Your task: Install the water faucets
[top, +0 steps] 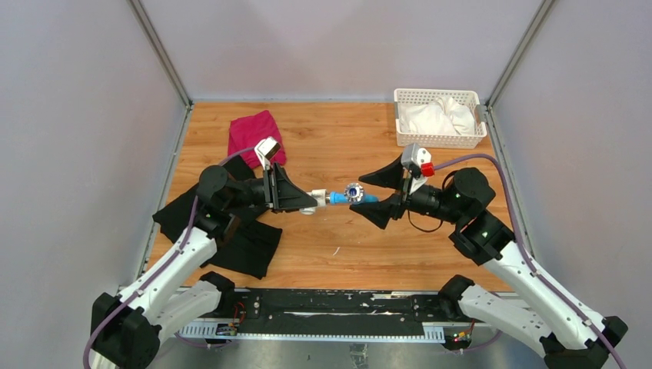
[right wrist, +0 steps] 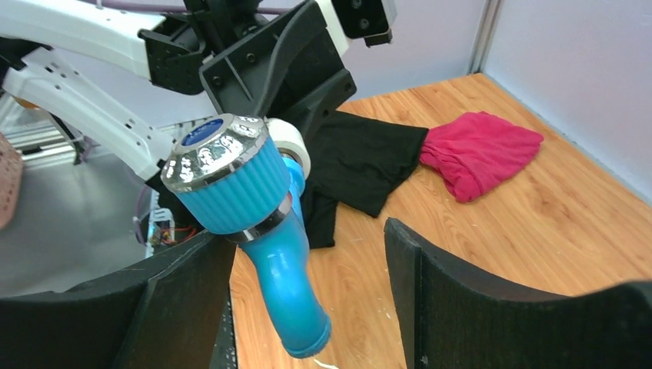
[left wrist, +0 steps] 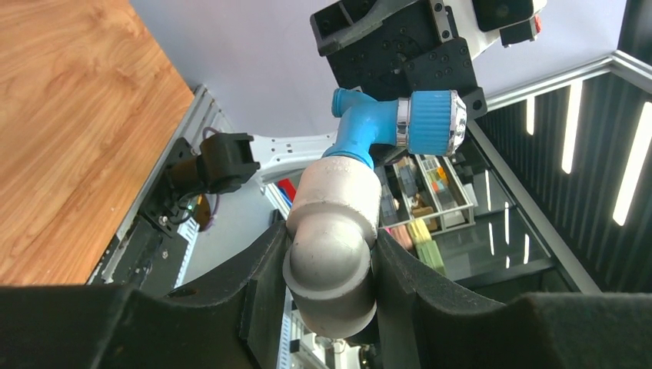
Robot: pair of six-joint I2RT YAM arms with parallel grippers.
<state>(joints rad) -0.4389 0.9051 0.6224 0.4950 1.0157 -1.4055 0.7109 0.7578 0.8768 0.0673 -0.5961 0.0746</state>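
The blue faucet [top: 352, 194] hangs in mid-air above the table middle, joined end-on to a short white pipe fitting [top: 316, 197]. My left gripper [top: 310, 201] is shut on the fitting. In the left wrist view the fitting [left wrist: 334, 223] sits clamped between my fingers, with the faucet [left wrist: 384, 127] beyond it, knob to the right. My right gripper [top: 357, 194] is open, its jaws either side of the faucet. In the right wrist view the faucet [right wrist: 261, 223] lies close against the left finger, with a wide gap to the right finger [right wrist: 430, 292].
A red cloth [top: 255, 134] lies at the back left. Black cloths [top: 238, 231] lie under the left arm. A white basket [top: 400, 96] holding white cloth stands at the back right. Grey walls enclose the wooden table [top: 338, 246].
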